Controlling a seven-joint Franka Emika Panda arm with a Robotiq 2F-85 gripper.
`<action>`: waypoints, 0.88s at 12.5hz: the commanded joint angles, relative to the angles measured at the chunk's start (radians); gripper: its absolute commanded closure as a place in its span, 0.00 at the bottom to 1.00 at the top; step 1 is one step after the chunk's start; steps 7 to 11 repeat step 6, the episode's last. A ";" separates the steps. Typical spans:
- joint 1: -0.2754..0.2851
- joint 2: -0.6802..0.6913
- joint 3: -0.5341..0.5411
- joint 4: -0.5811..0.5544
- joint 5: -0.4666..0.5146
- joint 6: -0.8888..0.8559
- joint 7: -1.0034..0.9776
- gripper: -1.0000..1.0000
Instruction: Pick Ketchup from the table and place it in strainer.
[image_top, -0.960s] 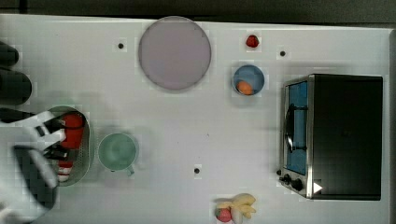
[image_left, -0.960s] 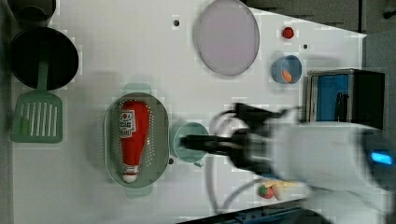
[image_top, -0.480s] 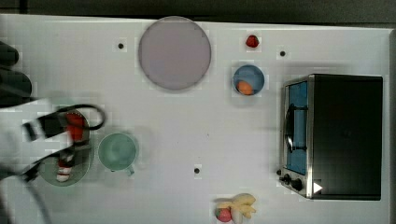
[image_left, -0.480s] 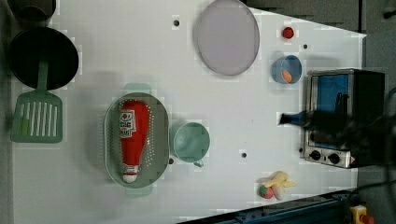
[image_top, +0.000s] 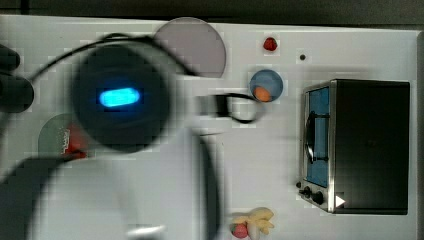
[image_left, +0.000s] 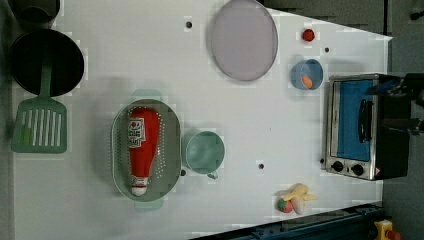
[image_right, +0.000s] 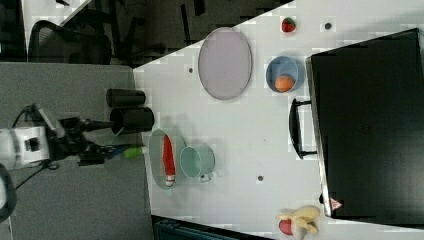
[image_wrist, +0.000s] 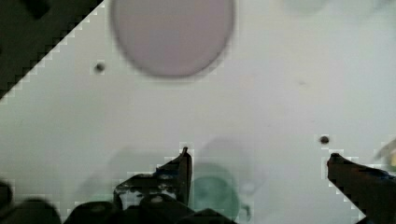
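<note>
The ketchup bottle (image_left: 140, 146) lies on its side inside the pale green strainer (image_left: 120, 150), red body lengthwise along the oval, white cap toward the left view's bottom edge. The strainer stands on the white desk (image_left: 150, 60). Just beside it, on the left view's right, sits a round green cup (image_left: 204, 152) with a small handle; cup rim and strainer wall look to be touching or nearly so.

The gripper (image_wrist: 257, 161) is seen from the wrist view with its fingers (image_wrist: 183, 164) spread wide and nothing between them. It hangs above the desk, well clear of the surface, with the green cup blurred beneath it. In the top view the arm (image_top: 120, 100) is a large blurred mass covering much of the top view's left half, a blue light showing on its housing; part of the strainer and bottle shows past its edge.

Other items on the desk:
- a greyish-pink plate (image_left: 243, 39), near the far edge
- a small red strawberry-like fruit (image_left: 308, 34), apart from the plate
- a blue bowl (image_left: 306, 74) holding an orange piece
- a toaster oven (image_left: 360, 127) with a blue-tinted door, at the left view's right
- a cluster of toy fruit including a banana (image_left: 296, 198), near the front edge
- a green slotted spatula (image_left: 40, 122) and a black cylindrical container, at the left view's left.
</note>
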 joint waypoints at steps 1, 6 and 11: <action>-0.043 0.002 -0.086 0.005 -0.012 -0.040 0.030 0.00; -0.042 0.003 -0.111 0.005 -0.077 -0.042 -0.058 0.00; -0.042 0.003 -0.111 0.005 -0.077 -0.042 -0.058 0.00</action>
